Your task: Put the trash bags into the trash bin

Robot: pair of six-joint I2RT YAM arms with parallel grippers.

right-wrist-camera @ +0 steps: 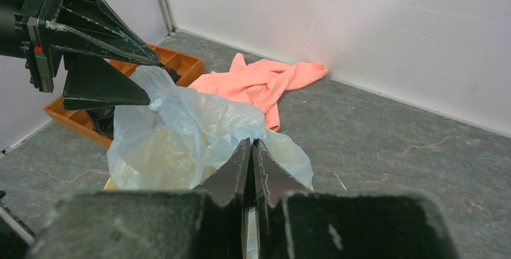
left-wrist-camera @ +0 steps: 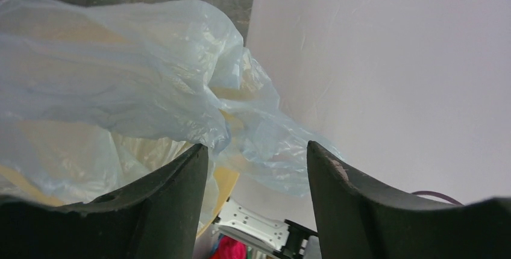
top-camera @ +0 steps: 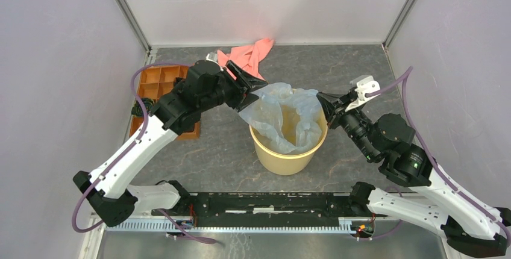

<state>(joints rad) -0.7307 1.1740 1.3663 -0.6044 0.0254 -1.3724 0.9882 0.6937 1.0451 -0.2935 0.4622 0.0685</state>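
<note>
two robot arms meet over a cream trash bin (top-camera: 289,161) standing upright on a dark grey tabletop (top-camera: 373,60). a pale bluish, crinkled trash bag (top-camera: 278,109) lies spread across the bin's mouth. part of it sags inside and part is lifted above the rim between the two sets of fingers.

the right fingers (right-wrist-camera: 232,174) are pressed together, pinching the film at the bag's edge on their side of the bin. a sliver of plastic shows in the slit between them.

the left fingers (right-wrist-camera: 99,87) stand apart in a wide v, and a peak of the bag rises into the gap at their tips. it is not clamped, and whether either tip touches it cannot be told. in the left wrist view the film billows just ahead of the parted fingers, with the bin's yellow showing through it.

beyond the left fingers, by the back wall, a salmon-pink cloth (top-camera: 250,54) lies crumpled on the tabletop, apart from the bin. behind the left fingers, on the side away from the right fingers, sits an orange compartmented tray (top-camera: 159,69). a dark object (right-wrist-camera: 103,120) lies in one compartment; what it is cannot be made out.
</note>
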